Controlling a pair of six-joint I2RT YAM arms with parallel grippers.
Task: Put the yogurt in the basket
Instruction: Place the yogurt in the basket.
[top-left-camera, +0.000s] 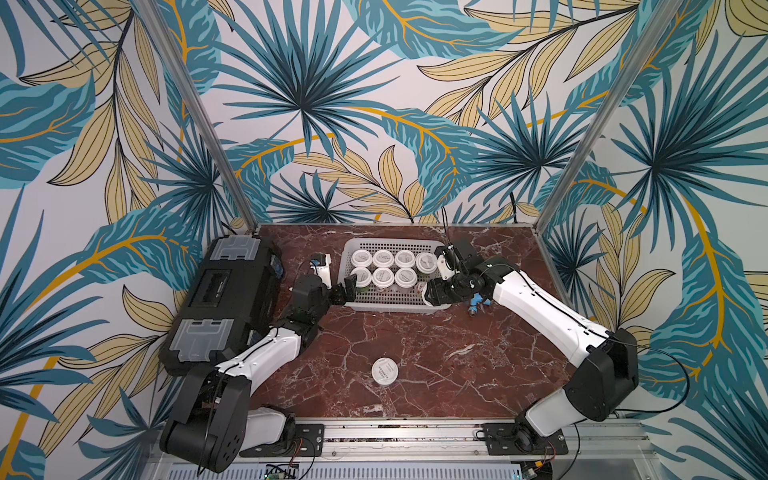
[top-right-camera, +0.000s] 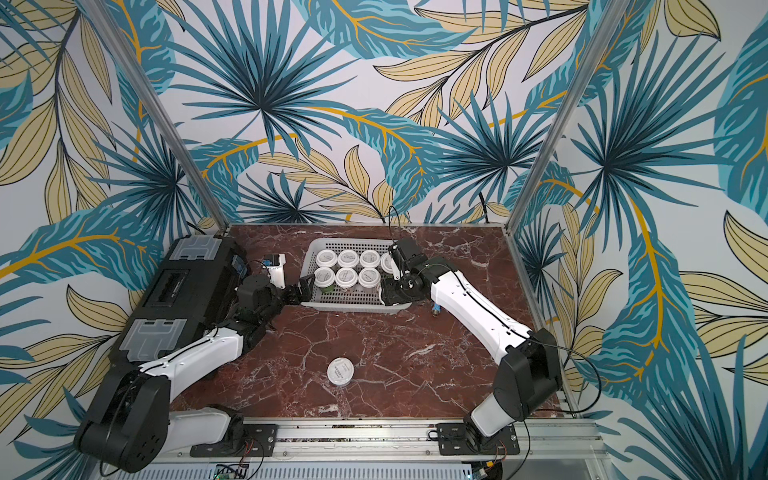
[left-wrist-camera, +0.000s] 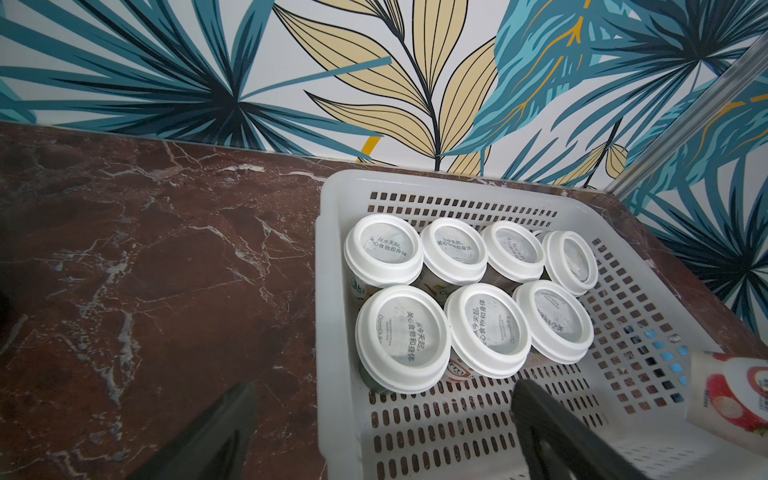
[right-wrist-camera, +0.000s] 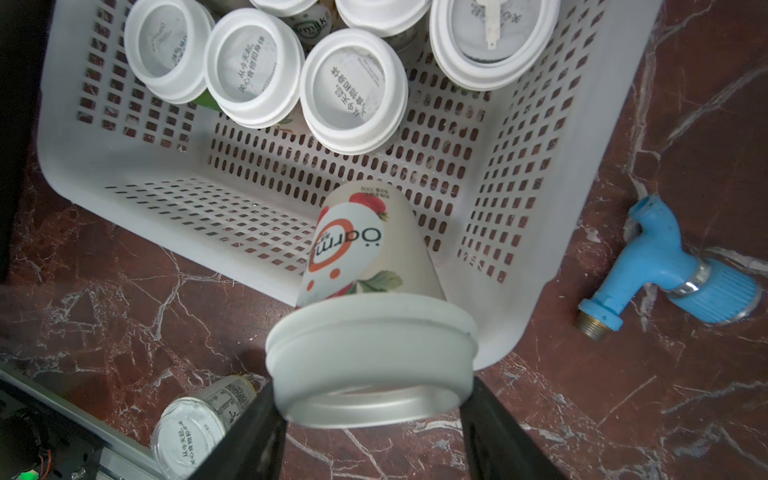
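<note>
Your top views hang high by the near edge of the table (top-left-camera: 436, 345), looking down and forward over all of it, nearly alike. Your wrist views sit close, both facing the basket (left-wrist-camera: 330, 270) from opposite ends; all four share it.

— Walls (top-left-camera: 374, 83)?
— Papered all round: teal and tan leaves on white.
— Surface (top-left-camera: 436, 353)?
— Red-brown marble, white-veined, evenly lit.
— Frame?
— Aluminium post (top-left-camera: 196, 112) at 11, another (top-left-camera: 602, 112) at 1; metal rail (top-left-camera: 399, 436) along 6.
</note>
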